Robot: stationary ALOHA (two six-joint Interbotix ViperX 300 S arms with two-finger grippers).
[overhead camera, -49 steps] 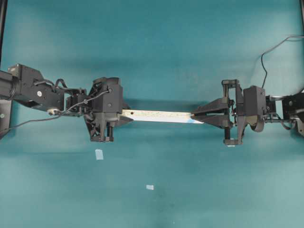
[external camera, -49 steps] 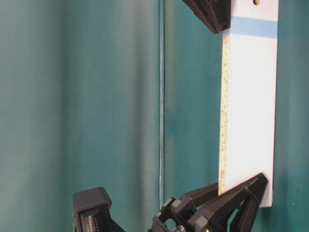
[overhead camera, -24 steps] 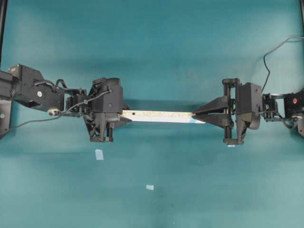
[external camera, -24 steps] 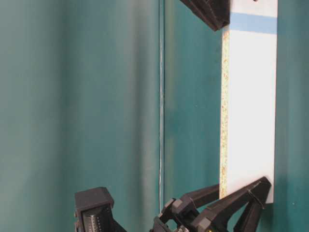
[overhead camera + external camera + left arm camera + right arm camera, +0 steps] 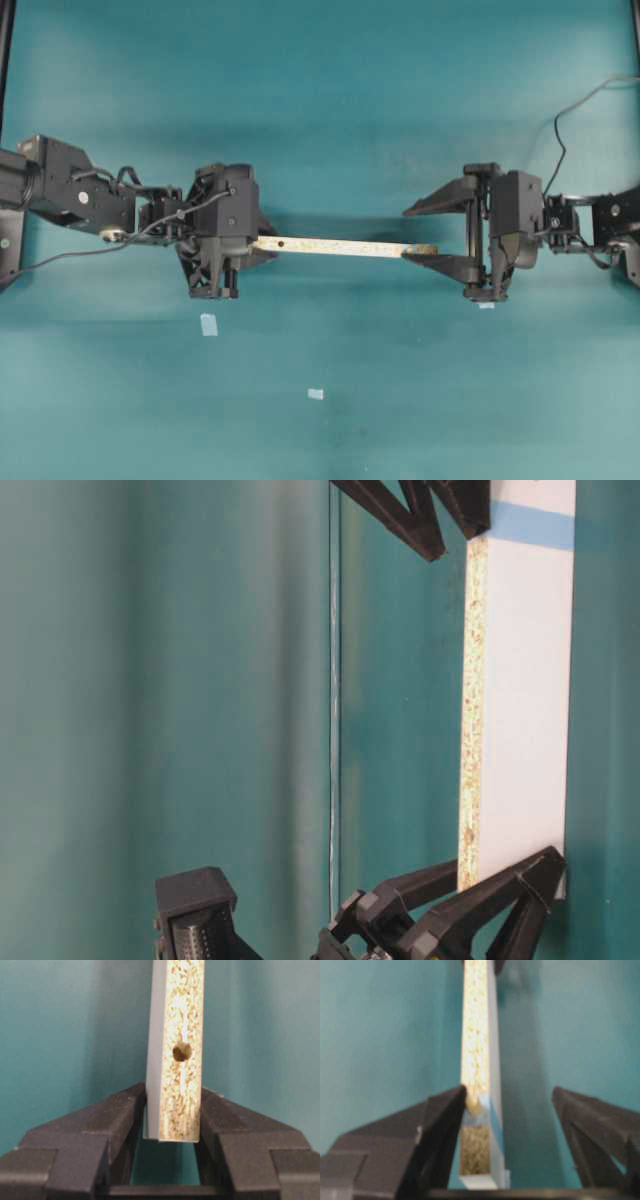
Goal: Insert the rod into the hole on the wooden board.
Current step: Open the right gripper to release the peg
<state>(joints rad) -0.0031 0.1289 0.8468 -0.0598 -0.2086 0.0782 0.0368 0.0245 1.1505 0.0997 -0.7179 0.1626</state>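
Both ends differ: left gripper [image 5: 262, 247] pinches the stiff, light wooden board [image 5: 340, 245]; right gripper [image 5: 420, 232] spread beside the rod [image 5: 473, 1104]

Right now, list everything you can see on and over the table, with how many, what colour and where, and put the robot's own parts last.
wooden board: one, speckled beige with white faces, held on edge between the two arms over the middle of the table.
rod: one, cream, sitting at the board's blue-marked end, apparently in the hole.
dark hole: one, in the board's edge near the left gripper.
blue mark: one, light blue band across the board near the right gripper.
tape squares: three, light blue, on the table in front of the board.
table: one, teal surface.
left gripper: one, black fingers closed on the board's end.
right gripper: one, black, fingers spread wide around the other end.
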